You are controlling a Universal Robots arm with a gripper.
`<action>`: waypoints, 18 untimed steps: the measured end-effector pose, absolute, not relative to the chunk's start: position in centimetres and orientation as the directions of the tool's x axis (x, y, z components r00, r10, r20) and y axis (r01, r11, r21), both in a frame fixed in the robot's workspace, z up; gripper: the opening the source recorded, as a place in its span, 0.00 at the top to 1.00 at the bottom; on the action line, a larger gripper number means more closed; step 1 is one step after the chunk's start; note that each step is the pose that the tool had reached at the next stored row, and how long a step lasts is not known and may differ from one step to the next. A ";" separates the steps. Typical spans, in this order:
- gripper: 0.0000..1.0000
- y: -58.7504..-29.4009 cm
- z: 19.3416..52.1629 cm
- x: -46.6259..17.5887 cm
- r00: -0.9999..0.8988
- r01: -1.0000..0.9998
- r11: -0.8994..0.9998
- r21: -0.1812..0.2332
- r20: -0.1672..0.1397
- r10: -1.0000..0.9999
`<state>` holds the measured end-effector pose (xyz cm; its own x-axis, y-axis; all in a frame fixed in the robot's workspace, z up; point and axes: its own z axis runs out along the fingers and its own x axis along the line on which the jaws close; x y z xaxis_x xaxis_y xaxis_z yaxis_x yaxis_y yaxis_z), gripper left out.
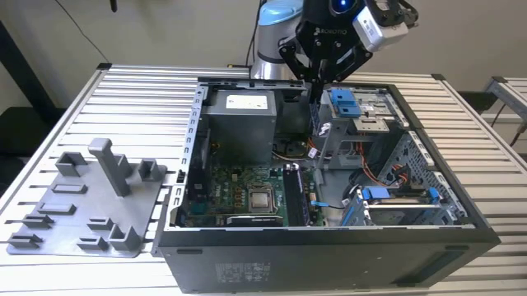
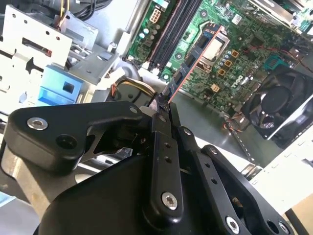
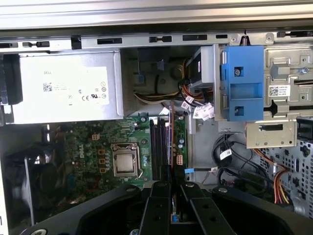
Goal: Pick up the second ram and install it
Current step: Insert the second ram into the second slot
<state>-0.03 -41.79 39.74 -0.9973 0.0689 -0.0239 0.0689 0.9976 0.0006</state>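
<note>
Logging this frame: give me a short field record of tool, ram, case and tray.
tool: shut on the second ram
second ram: hanging vertically from the tool, over the gap between the power supply and the drive cage, not seated
computer case: open, motherboard exposed
fixture tray: grey, on the table, at the exterior view's left of the case

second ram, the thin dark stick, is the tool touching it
Touching. In the second wrist view the tool is shut on the near end of the thin, flat dark memory stick, which juts out edge-on from between its tips.
</note>
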 end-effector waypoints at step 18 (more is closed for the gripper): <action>0.86 -42.3 38.7 0.1 -0.997 0.069 0.998 0.001 -0.024 0.069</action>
